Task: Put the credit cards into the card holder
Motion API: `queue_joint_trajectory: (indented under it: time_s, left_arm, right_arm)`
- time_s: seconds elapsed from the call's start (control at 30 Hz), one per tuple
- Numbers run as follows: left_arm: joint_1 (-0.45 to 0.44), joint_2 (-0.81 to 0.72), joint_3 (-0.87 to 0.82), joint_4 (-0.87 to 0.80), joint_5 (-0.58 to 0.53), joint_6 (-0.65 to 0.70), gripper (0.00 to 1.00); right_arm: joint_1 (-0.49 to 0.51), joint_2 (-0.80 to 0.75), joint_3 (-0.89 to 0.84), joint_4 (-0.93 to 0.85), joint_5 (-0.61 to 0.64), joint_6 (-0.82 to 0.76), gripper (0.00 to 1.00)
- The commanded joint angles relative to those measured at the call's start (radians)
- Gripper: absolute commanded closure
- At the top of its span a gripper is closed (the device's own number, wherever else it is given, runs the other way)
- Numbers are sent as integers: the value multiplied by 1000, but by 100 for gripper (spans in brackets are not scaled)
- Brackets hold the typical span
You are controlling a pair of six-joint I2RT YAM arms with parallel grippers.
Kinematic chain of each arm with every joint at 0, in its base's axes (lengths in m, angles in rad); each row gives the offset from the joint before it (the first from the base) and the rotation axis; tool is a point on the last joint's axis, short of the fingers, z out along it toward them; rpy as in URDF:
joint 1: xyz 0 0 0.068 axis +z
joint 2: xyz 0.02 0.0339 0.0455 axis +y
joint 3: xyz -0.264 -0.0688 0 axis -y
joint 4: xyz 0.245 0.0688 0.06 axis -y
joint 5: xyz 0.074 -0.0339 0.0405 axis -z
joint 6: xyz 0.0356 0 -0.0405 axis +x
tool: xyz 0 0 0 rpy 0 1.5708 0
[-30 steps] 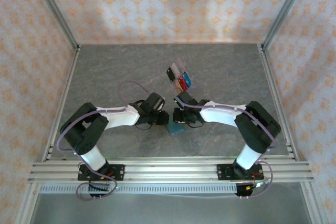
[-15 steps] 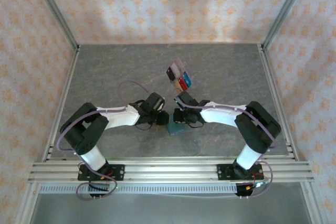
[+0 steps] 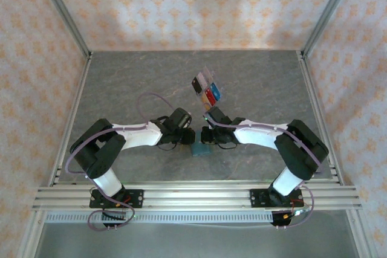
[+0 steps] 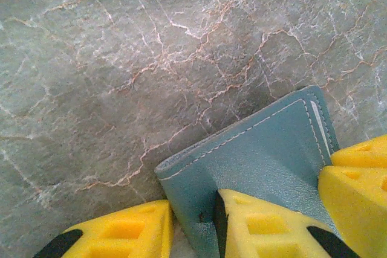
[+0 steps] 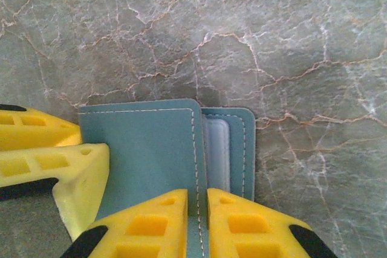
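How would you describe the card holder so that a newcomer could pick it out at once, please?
Look near the front of the grey marbled table, where the left hand and right hand meet. The card holder is the flat teal wallet with pale stitching pinched between them; the smaller, multicoloured credit cards lie apart, farther back.

Left arm point(image 3: 130, 133) and right arm point(image 3: 261, 132): white shells, black joints, looped lilac cables point(image 3: 149, 95), black base plates point(image 3: 118, 198); yellow foam jaws, square-pocketed, black-tipped.
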Motion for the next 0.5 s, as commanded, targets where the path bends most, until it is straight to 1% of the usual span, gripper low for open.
queue_joint_trajectory:
  time_s: [0.0, 0.1, 0.33, 0.4, 0.47]
  left_arm:
    - [-44, 119, -50, 43, 4, -30, 74]
    - [-54, 128, -52, 54, 2, -38, 74]
    - [-75, 150, -53, 80, -2, -56, 74]
    - [-78, 155, -55, 86, -3, -61, 74]
    - [-81, 159, -55, 89, -2, -64, 74]
  right_arm:
    - [12, -5, -12, 125, -109, 36, 84]
    - [8, 4, -14, 148, -114, 51, 80]
    - [2, 12, -30, 236, -155, 91, 81]
    - [0, 15, -35, 253, -167, 98, 83]
    - [0, 11, -40, 262, -168, 101, 87]
